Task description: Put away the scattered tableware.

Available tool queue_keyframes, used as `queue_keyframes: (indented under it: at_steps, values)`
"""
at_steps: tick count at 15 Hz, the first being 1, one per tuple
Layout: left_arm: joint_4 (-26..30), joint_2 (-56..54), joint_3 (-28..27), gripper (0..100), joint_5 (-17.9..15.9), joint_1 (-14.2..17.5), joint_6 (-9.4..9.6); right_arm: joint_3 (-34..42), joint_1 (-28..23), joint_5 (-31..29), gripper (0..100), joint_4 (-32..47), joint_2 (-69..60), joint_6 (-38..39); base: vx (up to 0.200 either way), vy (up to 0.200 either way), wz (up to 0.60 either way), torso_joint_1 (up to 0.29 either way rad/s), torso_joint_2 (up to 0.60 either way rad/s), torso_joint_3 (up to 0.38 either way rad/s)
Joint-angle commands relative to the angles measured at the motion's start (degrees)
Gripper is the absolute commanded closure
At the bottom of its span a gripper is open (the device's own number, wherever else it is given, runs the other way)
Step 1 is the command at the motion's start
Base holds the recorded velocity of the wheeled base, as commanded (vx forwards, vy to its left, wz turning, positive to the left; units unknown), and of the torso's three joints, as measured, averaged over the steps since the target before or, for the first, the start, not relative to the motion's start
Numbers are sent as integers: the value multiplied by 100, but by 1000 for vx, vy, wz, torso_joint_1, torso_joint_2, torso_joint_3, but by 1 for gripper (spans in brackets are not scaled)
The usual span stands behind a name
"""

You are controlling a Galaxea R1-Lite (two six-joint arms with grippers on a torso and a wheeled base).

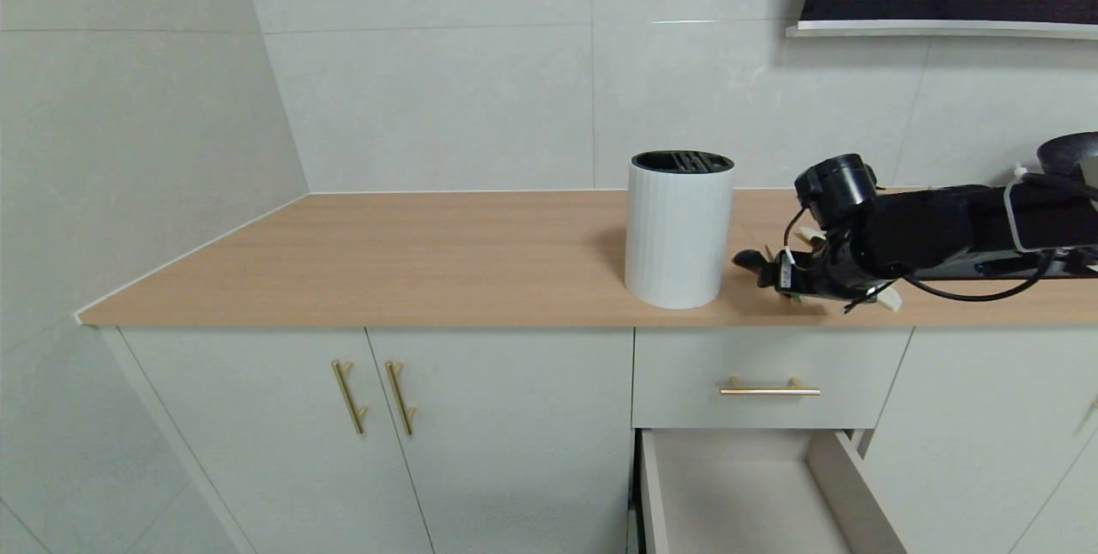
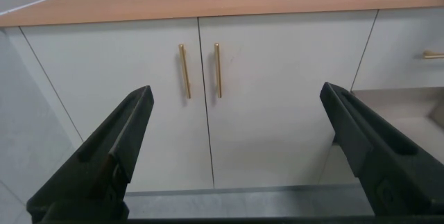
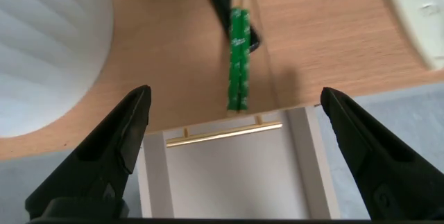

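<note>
A pair of wooden chopsticks with green ends (image 3: 239, 57) lies on the wooden counter (image 1: 429, 254) near its front edge, beside a black utensil (image 3: 220, 2). In the head view the utensil's dark end (image 1: 751, 260) pokes out just right of the white ribbed holder with a black slotted top (image 1: 678, 228). My right gripper (image 1: 845, 275) hovers low over the chopsticks, open, with nothing between its fingers (image 3: 104, 161). My left gripper (image 2: 236, 154) is open and holds nothing, low in front of the cabinet doors (image 2: 201, 78).
A drawer (image 1: 746, 494) stands pulled open below the counter, under a closed drawer with a gold handle (image 1: 769, 388). A straight-edged white object (image 3: 416, 16) lies on the counter near the chopsticks. The counter's left half is bare wood.
</note>
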Motion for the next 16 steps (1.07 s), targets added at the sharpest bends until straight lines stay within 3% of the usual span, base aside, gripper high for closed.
queue_keyframes:
  at_steps: [1, 10, 11, 16]
  values:
    - [-5, 0, 0, 0, 1, 0, 0, -25, -6, 6, 0, -5, 184, 8, 0, 0, 0, 0, 0, 0]
    - [3, 0, 0, 0, 1, 0, 0, -236, -14, -3, 0, -14, 439, 166, 0, 0, 0, 0, 0, 0]
    - [3, 0, 0, 0, 1, 0, 0, -245, -14, -3, 100, -14, 448, 184, 0, 0, 0, 0, 0, 0]
    - [-5, 0, 0, 0, 1, 0, 0, -236, -14, -3, 100, -14, 378, 201, 0, 0, 0, 0, 0, 0]
